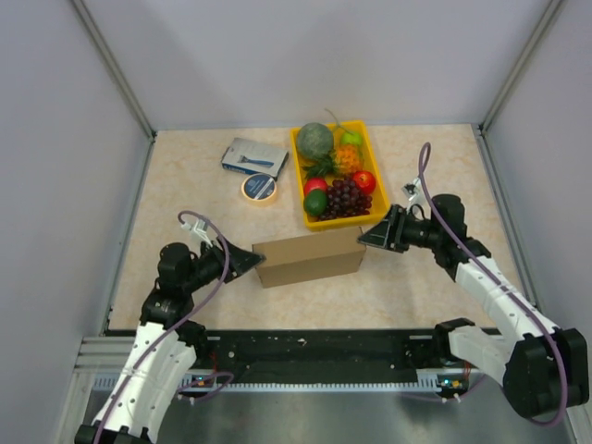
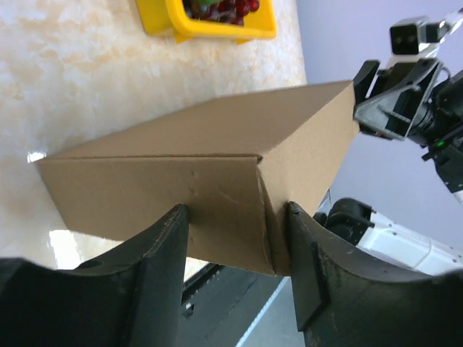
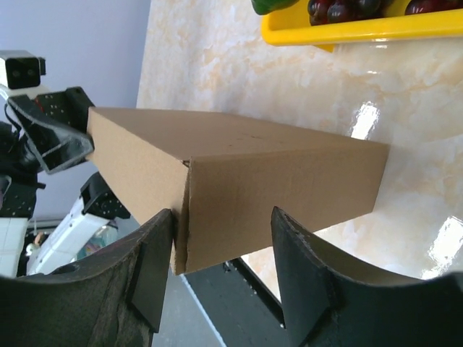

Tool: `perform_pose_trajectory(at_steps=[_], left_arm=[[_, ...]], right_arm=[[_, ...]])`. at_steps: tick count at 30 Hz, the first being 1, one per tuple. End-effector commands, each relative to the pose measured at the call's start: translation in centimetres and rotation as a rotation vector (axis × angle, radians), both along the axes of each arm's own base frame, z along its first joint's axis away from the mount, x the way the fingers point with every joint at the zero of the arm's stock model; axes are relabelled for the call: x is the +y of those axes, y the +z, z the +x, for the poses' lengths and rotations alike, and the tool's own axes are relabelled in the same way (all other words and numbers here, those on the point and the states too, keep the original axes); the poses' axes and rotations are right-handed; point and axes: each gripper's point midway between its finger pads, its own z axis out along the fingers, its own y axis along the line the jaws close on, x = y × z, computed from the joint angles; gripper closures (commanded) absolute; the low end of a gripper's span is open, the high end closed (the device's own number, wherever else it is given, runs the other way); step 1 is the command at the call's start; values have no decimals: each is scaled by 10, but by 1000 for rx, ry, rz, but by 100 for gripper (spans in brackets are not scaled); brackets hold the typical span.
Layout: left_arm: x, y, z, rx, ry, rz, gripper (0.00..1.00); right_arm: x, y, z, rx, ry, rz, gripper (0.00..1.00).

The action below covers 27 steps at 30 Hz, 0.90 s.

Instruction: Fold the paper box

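Across the beige marbled table (image 1: 185, 176), the paper box (image 1: 310, 256) sits folded shut at the middle, nearer the arms than the far wall, with its long side toward them. Just behind its right half stands the yellow fruit tray (image 1: 379, 174). The left gripper (image 1: 248, 263) meets the box's left end. Its jaws are spread, one finger (image 2: 163, 246) on each side of the end corner, and whether the pads press the card cannot be told. The right gripper (image 1: 375, 237) is at the right end in the same way: jaws apart, the corner of the box in the gap between them. Left of the tray lies a blue-grey packet (image 1: 253, 156), with a roll of tape (image 1: 260, 188) just in front of it.
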Motion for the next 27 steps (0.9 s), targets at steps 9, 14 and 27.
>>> perform_pose_trajectory(at_steps=[9,14,27], left_arm=[[32,-101,10,241,214,149,80],[30,-87,9,206,187,143,53],[4,7,24,35,-16,111,25]], right_arm=[[-23,-76,13,139,-76,-96,53],[-27,-80,9,147,-86,-102,54],[-11,-4,8,16,27,3,33]])
